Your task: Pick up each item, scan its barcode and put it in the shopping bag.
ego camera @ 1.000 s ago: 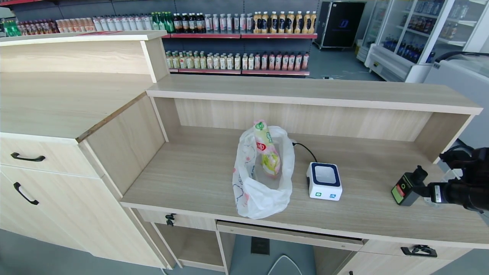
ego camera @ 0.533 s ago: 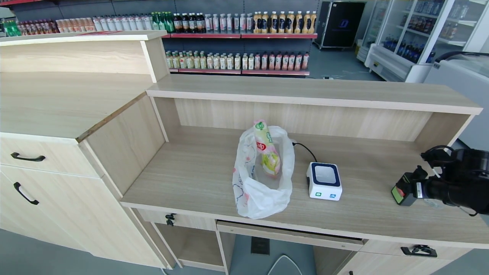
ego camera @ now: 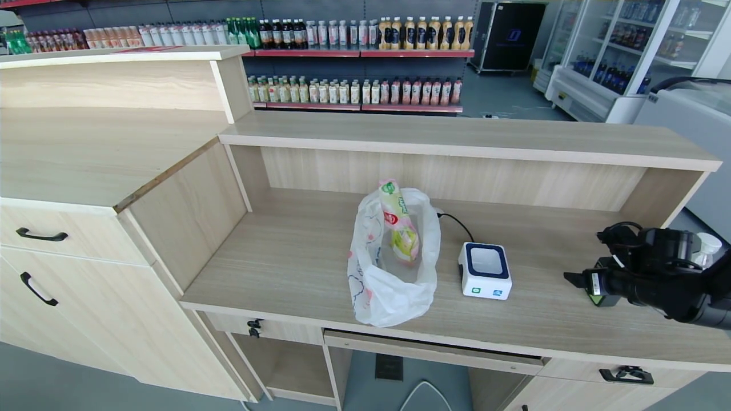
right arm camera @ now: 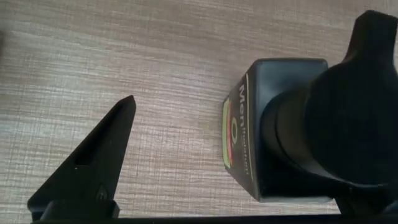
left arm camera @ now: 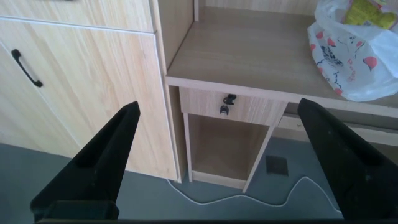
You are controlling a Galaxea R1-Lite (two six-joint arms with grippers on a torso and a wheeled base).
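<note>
Since the right pincer [ego camera: 585,281] is spread wide around the black box [right arm camera: 273,124], w/ one finger [right arm camera: 93,168] well off it, nothing's gripped yet. Box sits at the counter's [ego camera: 548,319] right end, well apart from scanner [ego camera: 484,270] and shopping bag [ego camera: 394,274]. I'd centre first, then close on flat sides, keeping the barcode clear. Left pincer [left arm camera: 217,106] hangs wide open, empty.

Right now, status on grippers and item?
Left gripper open, empty. Right gripper open at dark box. Scanner between box and shopping bag.
</note>
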